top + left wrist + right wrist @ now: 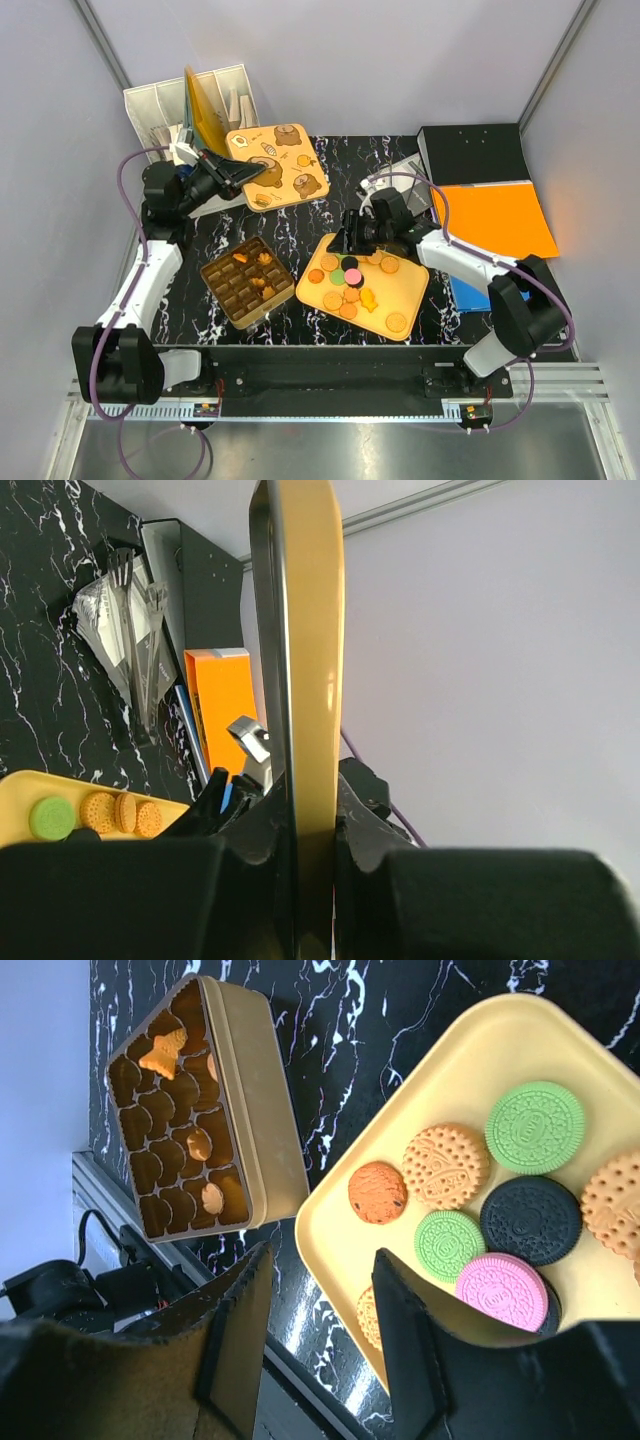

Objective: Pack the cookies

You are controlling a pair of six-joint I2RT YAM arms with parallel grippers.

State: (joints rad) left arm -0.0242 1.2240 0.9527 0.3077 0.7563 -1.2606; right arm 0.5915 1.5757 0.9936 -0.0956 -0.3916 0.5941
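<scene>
Surface (300, 225) of black, white-veined marble pattern filled the middle of the top view. At its far right lay a black folder (472, 150) and, nearer, an orange folder (497, 217). A white divided organiser (160, 108) stood at the far left corner.

Near the front, right of centre, sat a yellow tray (405, 293), and just left of it an open gold tin (272, 304) with many small brown compartments. The tin's lid (278, 165), tan with brown bear drawings, was at the back left.

The left gripper (236, 172) was clamped on the edge of the lid; its wrist view showed the lid edge-on, squeezed between both fingers. The right gripper (350, 240) hung over the tray's far left corner with its fingers partly apart and nothing between them.

Most of the cookies (535, 1125) lay loose on the tray: tan and orange rounds, two green, one pink, two black, and a fish-like orange piece (369, 298). A few orange cookies sat in compartments of the tin, one of them a shaped piece (163, 1055) at one end.
</scene>
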